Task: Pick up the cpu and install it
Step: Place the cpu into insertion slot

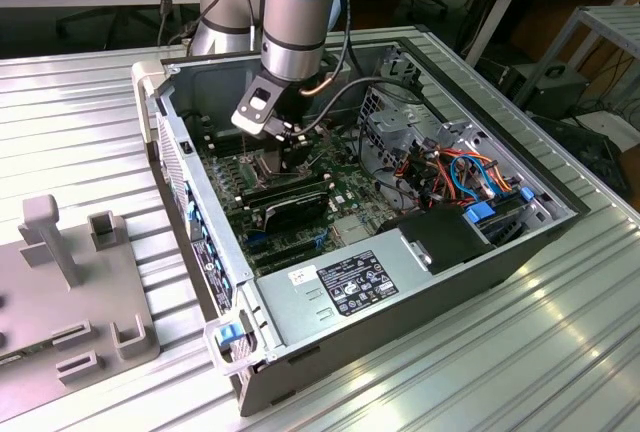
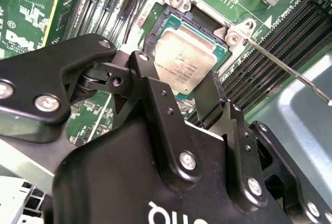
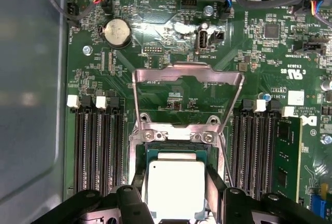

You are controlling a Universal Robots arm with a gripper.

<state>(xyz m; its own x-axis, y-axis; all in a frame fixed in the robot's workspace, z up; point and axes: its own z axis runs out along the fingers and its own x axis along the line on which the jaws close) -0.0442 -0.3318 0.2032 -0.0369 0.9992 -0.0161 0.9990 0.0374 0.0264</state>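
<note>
Pincer (image 3: 176,200): closed on cpu (image 3: 175,182), gripping opposite edges, likely so chip stays level. Cpu: sits in or just over socket (image 2: 158,27), seating unclear. Frame (image 3: 187,70): hinged open, giving access.

The arm (image 1: 300,12) leans down, its gripper (image 3: 175,193) pointing downward.
</note>
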